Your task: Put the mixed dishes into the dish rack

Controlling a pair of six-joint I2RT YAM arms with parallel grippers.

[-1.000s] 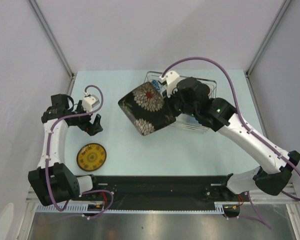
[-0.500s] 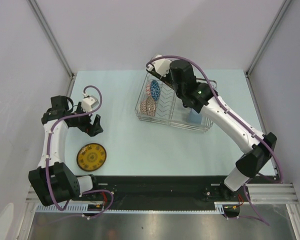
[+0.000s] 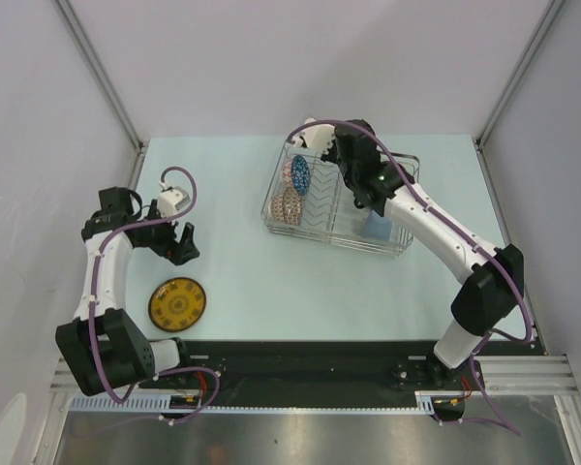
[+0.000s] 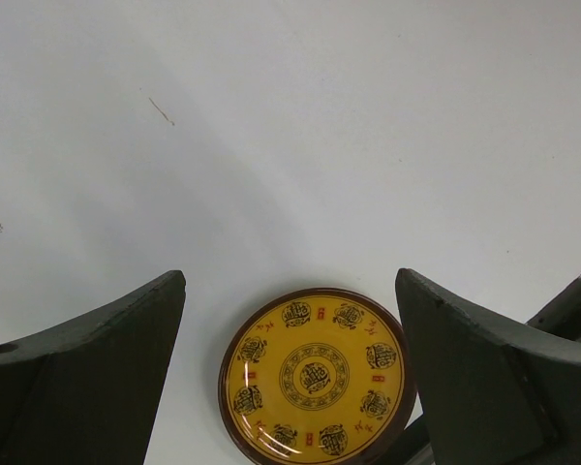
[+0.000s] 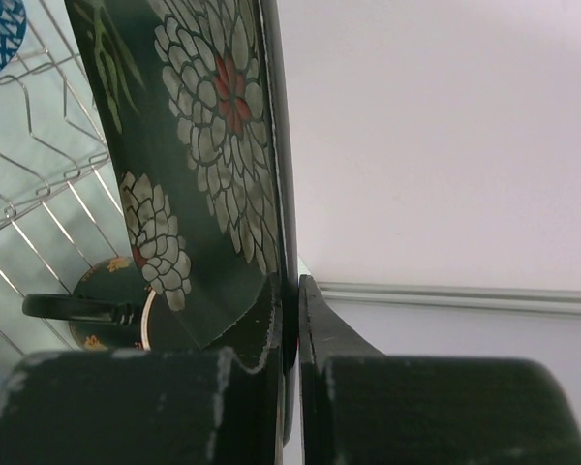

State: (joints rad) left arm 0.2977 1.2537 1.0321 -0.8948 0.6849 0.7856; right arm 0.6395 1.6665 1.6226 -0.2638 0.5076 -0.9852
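R gripper [image 5: 290, 291] pinches black square floral plate [image 5: 194, 165] by its rim (stiff, glossy, prob. slippery, breakable); L gripper [image 4: 290, 276] gapes empty.

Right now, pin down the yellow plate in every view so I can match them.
Top external: yellow plate low left, just below the left gripper.
Left wrist: bottom centre, between the open jaws.
Right wrist: not in it.
Shared landmark: the left gripper, next to the plate in both.
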